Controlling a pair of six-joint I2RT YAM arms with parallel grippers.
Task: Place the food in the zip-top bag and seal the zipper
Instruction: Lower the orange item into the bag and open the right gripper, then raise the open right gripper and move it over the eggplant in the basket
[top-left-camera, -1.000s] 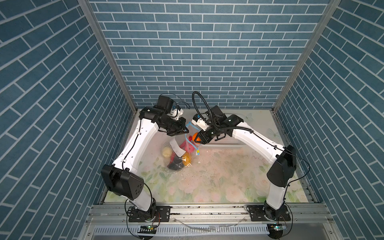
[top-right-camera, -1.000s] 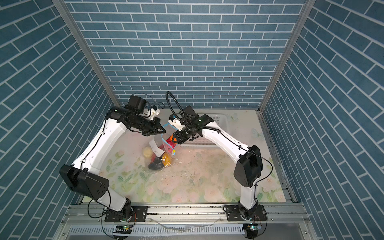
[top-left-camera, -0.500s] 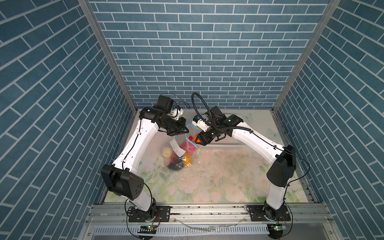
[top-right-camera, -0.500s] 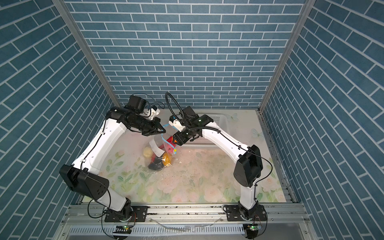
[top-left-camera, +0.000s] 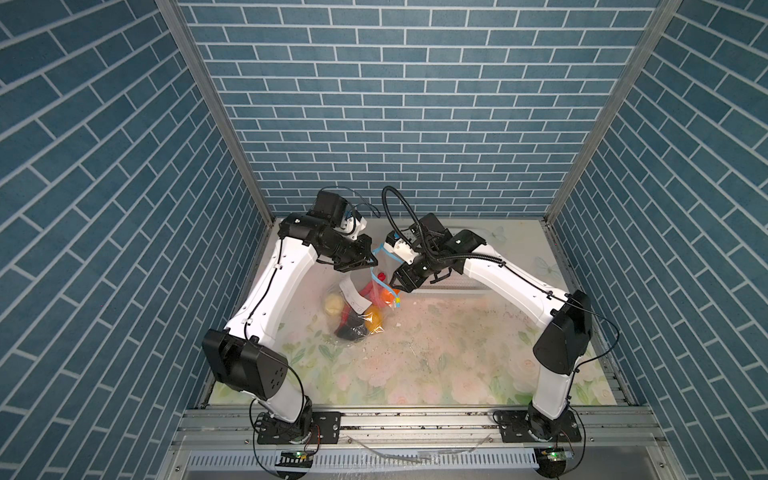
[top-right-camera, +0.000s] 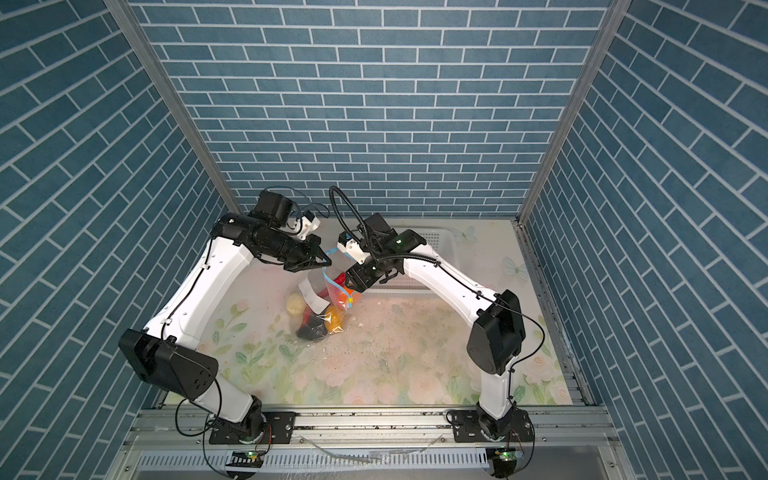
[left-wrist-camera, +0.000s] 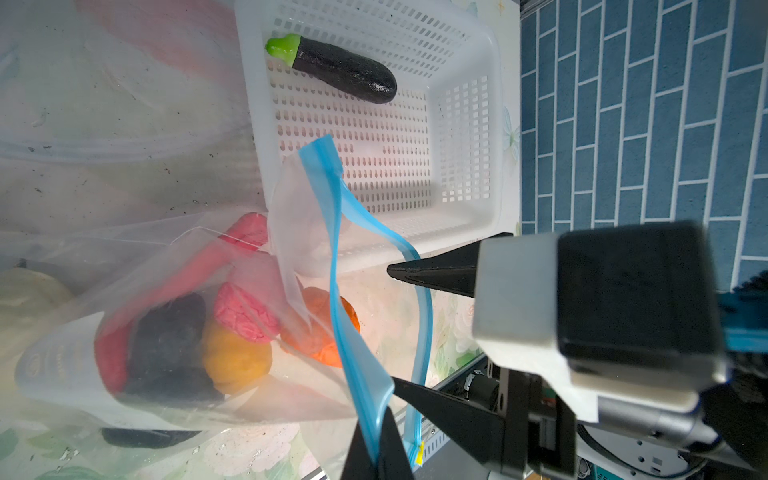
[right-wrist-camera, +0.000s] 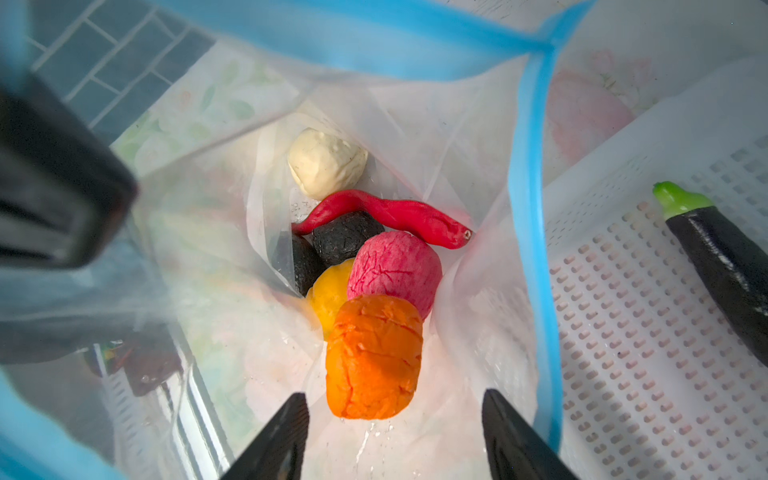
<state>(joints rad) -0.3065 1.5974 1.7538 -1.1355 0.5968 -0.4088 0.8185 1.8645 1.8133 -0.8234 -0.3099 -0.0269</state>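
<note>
1. The zip-top bag (top-left-camera: 356, 305) sits just beside the white basket (left-wrist-camera: 465, 124). Its bottom is on the bench (top-left-camera: 436, 353), and its mouth is lifted and gaping.
2. The left end effector (left-wrist-camera: 376, 451) is clamped on the zipper (left-wrist-camera: 338, 249). It pinches one lip of the light-blue strip and holds the mouth up on the bag's side away from the basket.
3. The right end effector (right-wrist-camera: 395, 399) hangs over the mouth on the basket side of the bag, with its jaws apart and nothing in them. In the right wrist view the orange piece (right-wrist-camera: 374, 357) lies just below the gap and touches neither finger.
4. Already in the bag are:
   - the cream ball (right-wrist-camera: 326, 166)
   - the red strip (right-wrist-camera: 386, 212)
   - the black ovals (right-wrist-camera: 345, 237)
   - the pink ball (right-wrist-camera: 395, 270)
   - the yellow piece (right-wrist-camera: 330, 291)
   - the orange piece, on top of the heap
5. A toy eggplant (left-wrist-camera: 340, 70) lies alone in the basket. If it counts as food, I judge it the last thing to be loaded.
6. The seal is not begun. The two lips stand wide apart, and the yellowish slider tab (left-wrist-camera: 419, 451) sits at the strip's end.
7. Loading looks nearly or wholly done. What remains is bringing the lips together and running the slider along the strip.
</note>
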